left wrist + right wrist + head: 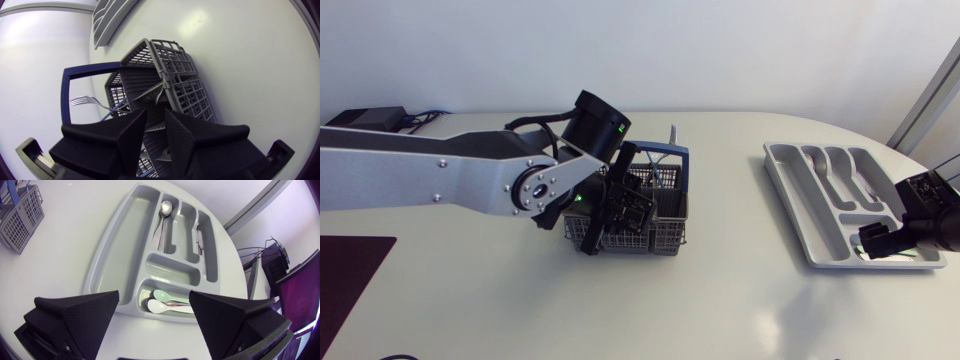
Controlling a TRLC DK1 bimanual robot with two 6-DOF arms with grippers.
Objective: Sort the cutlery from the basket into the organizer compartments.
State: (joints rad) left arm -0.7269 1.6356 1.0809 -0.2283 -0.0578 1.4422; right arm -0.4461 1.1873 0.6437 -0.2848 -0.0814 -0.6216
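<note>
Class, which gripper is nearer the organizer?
Right. The right gripper hovers at the organizer's end; the left gripper is over the basket, far off.

One grey cutlery basket (186, 95) sits just ahead of the left gripper (154, 137). One metal fork (82, 101) shows in it; the other pieces are too hidden to count. One grey organizer (100, 275) with six compartments lies ahead of the right gripper (154, 294). It holds two pale spoons (159, 301) in the nearest compartment and metal spoons (165, 209) farther ahead.

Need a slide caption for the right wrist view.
Open right gripper over the grey organizer; pale spoons lie in the compartment nearest it.
</note>
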